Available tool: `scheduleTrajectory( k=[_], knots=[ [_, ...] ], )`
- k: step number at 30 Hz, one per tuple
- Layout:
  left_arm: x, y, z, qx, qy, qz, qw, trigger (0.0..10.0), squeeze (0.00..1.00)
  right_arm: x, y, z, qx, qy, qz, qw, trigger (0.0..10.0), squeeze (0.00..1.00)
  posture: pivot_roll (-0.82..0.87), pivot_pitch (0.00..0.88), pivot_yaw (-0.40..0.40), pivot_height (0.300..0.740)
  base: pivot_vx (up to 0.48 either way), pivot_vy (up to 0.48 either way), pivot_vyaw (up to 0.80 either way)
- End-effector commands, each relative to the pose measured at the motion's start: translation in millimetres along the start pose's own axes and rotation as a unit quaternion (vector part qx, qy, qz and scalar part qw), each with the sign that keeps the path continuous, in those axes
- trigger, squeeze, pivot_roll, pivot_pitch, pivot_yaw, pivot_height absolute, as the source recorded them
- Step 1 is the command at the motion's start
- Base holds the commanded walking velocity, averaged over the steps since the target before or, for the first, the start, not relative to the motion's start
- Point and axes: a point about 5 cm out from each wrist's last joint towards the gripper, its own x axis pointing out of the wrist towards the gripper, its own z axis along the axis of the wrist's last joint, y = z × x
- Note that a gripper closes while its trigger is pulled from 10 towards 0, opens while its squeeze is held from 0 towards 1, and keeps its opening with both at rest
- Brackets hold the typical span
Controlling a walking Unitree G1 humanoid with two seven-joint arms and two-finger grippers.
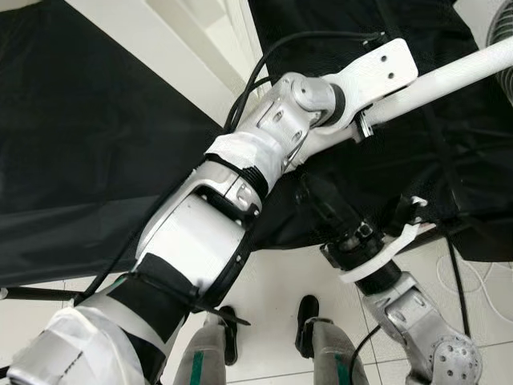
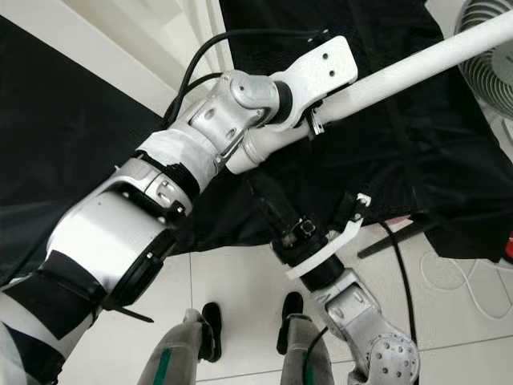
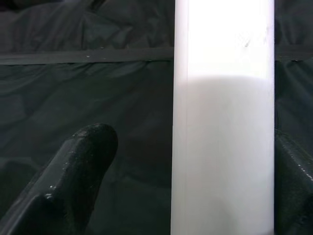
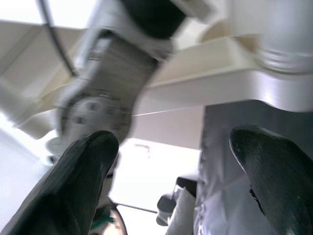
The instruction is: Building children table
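Nearest to you, at 6 o'clock, the robot's two feet [image 1: 264,329] stand on pale floor tiles [image 1: 280,281], one dark shoe beside each grey leg.

Your left arm [image 1: 200,233] rises from 7 o'clock toward 1 o'clock, taped white at the shoulder and again at the forearm, with black cables looping over the wrist. Your right arm [image 1: 417,321] comes up from 5 o'clock toward the centre, its black wrist ringed by a white bracket.

The right gripper [image 4: 176,166] points upward, under the left wrist. In its wrist view the two black fingers [image 4: 83,171] stand well apart with nothing between them; it is released. Past them you see the silver casing of the left arm and a white bracket overhead.

The left gripper [image 3: 195,161] is at the white leg [image 1: 449,76], the long round tube that runs from the picture's centre out to 2 o'clock. In its wrist view the tube fills the space between the fingers: one finger lies close against the tube's far side, the other finger stands clear of it with dark cloth showing in the gap. That pincer is not clamped on the tube, merely around it.

Behind everything, black cloth [image 1: 88,128] covers the ground from 9 to 3 o'clock. A fan [image 2: 481,40] sits at 2 o'clock.
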Motion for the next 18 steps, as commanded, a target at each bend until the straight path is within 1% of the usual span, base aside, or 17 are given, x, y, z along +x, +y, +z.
scheduleTrajectory(
  k=[1, 2, 3, 6, 7, 8, 11, 12, 15, 17, 18],
  knots=[
    [-0.1, -2.1, -23.9, -0.007, 0.047, 0.033, 0.998, 10.0, 1.00, -1.3, 0.8, -4.9, 0.003, 0.012, 0.007, 1.000, 10.0, 0.00, 0.02, 0.310, 0.140, 0.740, 0.000, 0.000, 0.00],
    [-0.1, -2.1, -23.9, -0.007, 0.047, 0.033, 0.998, 10.0, 1.00, -1.3, 0.8, -4.9, 0.003, 0.012, 0.007, 1.000, 10.0, 0.00, 0.02, 0.310, 0.140, 0.740, 0.000, 0.000, 0.00],
    [-2.9, -4.8, -20.2, 0.006, 0.036, 0.016, 0.999, 10.0, 1.00, -1.1, -1.0, -3.6, -0.002, 0.017, 0.011, 1.000, 10.0, 0.00, 0.02, 0.310, 0.140, 0.740, 0.000, 0.000, 0.00],
    [-4.6, -5.8, -18.8, 0.011, 0.032, 0.008, 0.999, 10.0, 1.00, -0.8, -2.0, -2.9, -0.004, 0.018, 0.014, 1.000, 10.0, 0.00, 0.03, 0.304, 0.141, 0.740, 0.000, 0.000, 0.00],
    [-7.2, -6.7, -17.2, 0.018, 0.026, 0.001, 0.999, 10.0, 1.00, -0.9, -3.7, -2.4, -0.009, 0.021, 0.015, 1.000, 10.0, 0.00, 0.04, 0.303, 0.141, 0.740, 0.000, 0.000, 0.00],
    [-10.0, -7.2, -15.0, 0.025, 0.021, -0.004, 0.999, 10.0, 0.00, 0.2, -5.4, -1.4, -0.012, 0.022, 0.019, 1.000, 10.0, 0.00, 0.04, 0.299, 0.138, 0.740, 0.000, 0.000, 0.00],
    [-12.9, -6.8, -12.1, 0.031, 0.016, -0.006, 0.999, 10.0, 0.00, 2.1, -6.7, -0.5, -0.014, 0.023, 0.024, 0.999, 10.0, 0.00, 0.05, 0.298, 0.135, 0.740, 0.000, 0.000, 0.00],
    [-16.0, -6.2, -8.5, 0.038, 0.010, -0.007, 0.999, 10.0, 0.00, 4.0, -7.7, 0.0, -0.017, 0.027, 0.031, 0.999, 10.0, 0.00, 0.05, 0.297, 0.134, 0.740, 0.000, 0.000, 0.00],
    [-17.9, -5.7, -6.2, 0.041, 0.006, -0.007, 0.999, 10.0, 0.00, 5.2, -8.2, 0.3, -0.018, 0.030, 0.035, 0.999, 10.0, 0.00, 0.05, 0.297, 0.134, 0.740, 0.000, 0.000, 0.00],
    [-22.9, -1.9, -1.0, 0.043, 0.000, 0.001, 0.999, 10.0, 0.00, 3.0, -8.4, 0.3, -0.024, 0.049, 0.052, 0.997, 10.0, 0.00, 0.05, 0.295, 0.128, 0.740, 0.000, 0.000, 0.00],
    [-22.9, -1.9, -1.0, 0.043, 0.000, 0.001, 0.999, 10.0, 0.00, 3.0, -8.4, 0.3, -0.024, 0.049, 0.052, 0.997, 10.0, 0.00, 0.05, 0.295, 0.128, 0.740, 0.000, 0.000, 0.00]
  ],
)
